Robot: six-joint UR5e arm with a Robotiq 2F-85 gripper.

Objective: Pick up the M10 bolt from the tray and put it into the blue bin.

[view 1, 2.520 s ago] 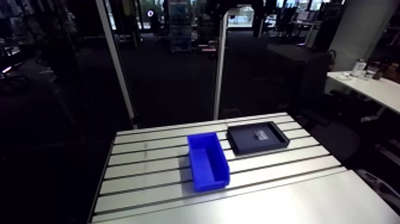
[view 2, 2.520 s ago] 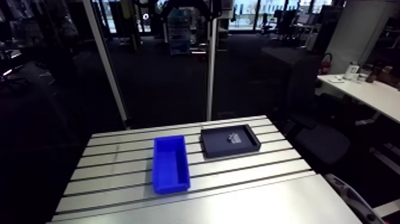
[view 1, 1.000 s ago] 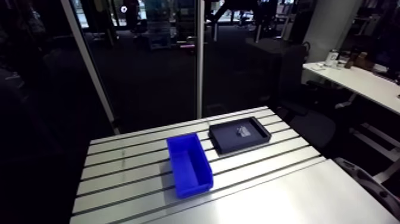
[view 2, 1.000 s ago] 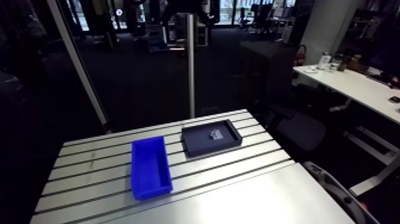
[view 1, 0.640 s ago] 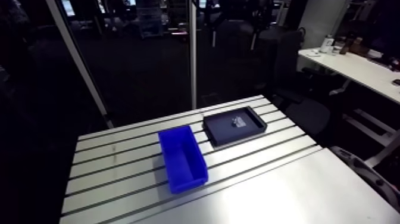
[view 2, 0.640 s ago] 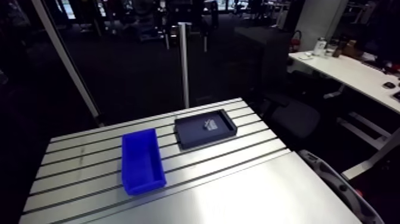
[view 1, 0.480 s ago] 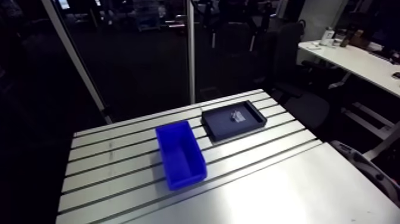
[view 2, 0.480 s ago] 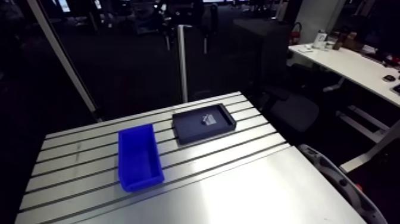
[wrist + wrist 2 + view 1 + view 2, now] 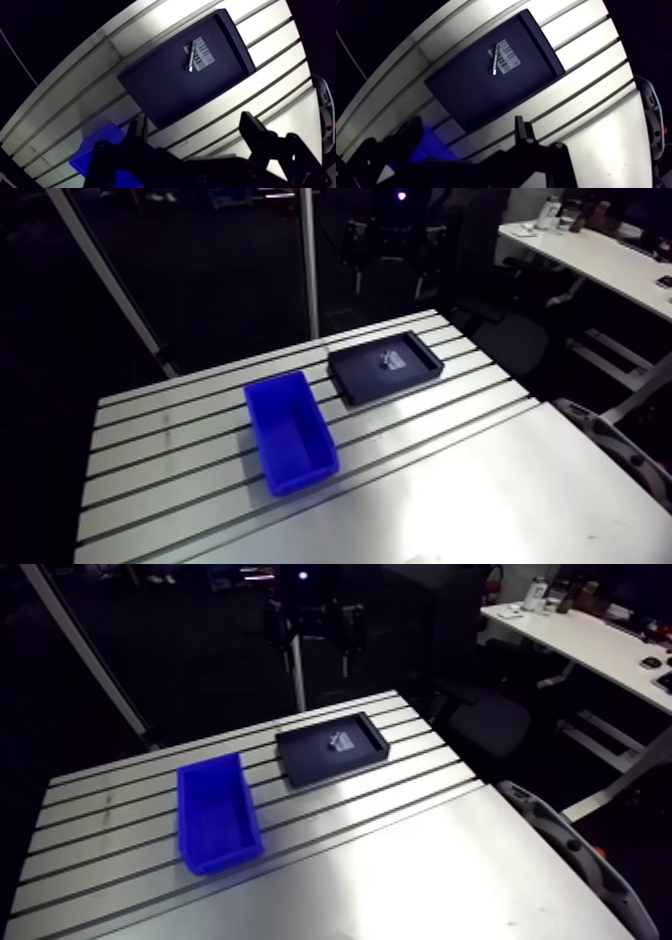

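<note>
A slim silver bolt [image 9: 190, 57] lies in the dark tray [image 9: 175, 95], next to a white label [image 9: 203, 50] and toward the tray's far side. My gripper [image 9: 195, 135] hangs high above the table, over the tray's near edge. It is open, its dark fingers [image 9: 137, 131] wide apart with nothing between them. The blue bin [image 9: 288, 431] stands empty on the table beside the tray [image 9: 386, 367], and the wrist view catches only a corner of the bin [image 9: 100, 145] under one finger.
Bin and tray sit on the slotted aluminium table [image 9: 170, 438]. A smooth plate [image 9: 480, 498] covers the near part of the table. A grey curved object [image 9: 620, 443] sticks out beyond the table's right edge.
The whole arm view has shifted and now looks down more steeply on the table, so the camera has moved. Bin, tray and bolt keep their places on the table.
</note>
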